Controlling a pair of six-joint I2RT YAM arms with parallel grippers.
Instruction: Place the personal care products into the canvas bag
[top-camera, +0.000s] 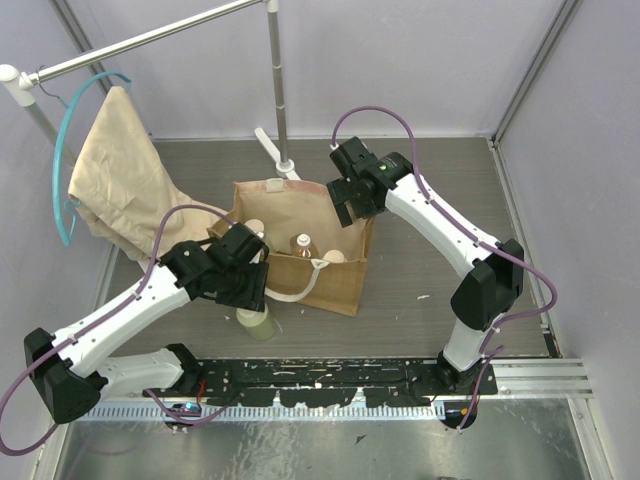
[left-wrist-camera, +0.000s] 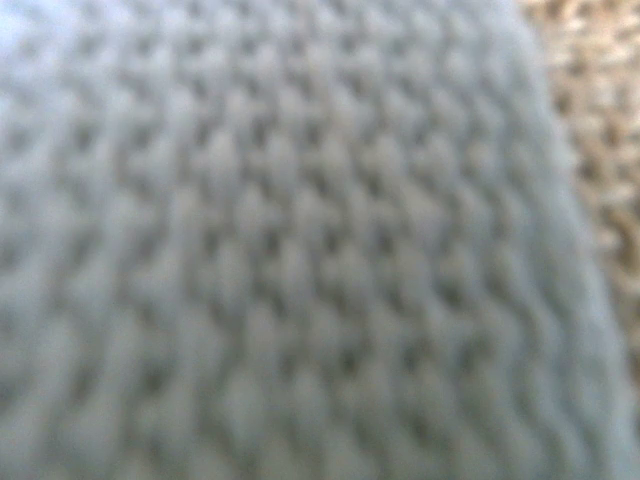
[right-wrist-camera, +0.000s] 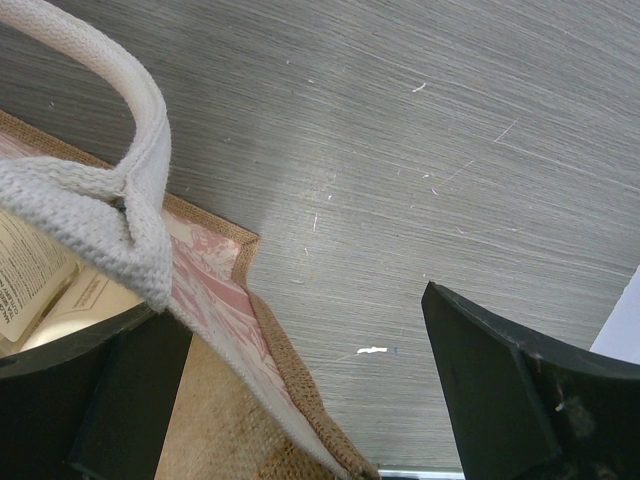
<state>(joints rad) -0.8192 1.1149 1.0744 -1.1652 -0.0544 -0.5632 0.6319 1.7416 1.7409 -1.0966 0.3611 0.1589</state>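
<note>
One pale green plastic bottle (top-camera: 256, 322) hangs in the left claw above the grey tabletop (top-camera: 430, 200) beside the boxy tan canvas bag (top-camera: 335, 285). The spread right claw (right-wrist-camera: 290, 350) straddles the far rim, likely to hold the mouth open.

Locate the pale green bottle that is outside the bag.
Top view, left of centre: the pale green bottle hangs above the table just in front of the canvas bag's near left corner, held in the left claw.
</note>
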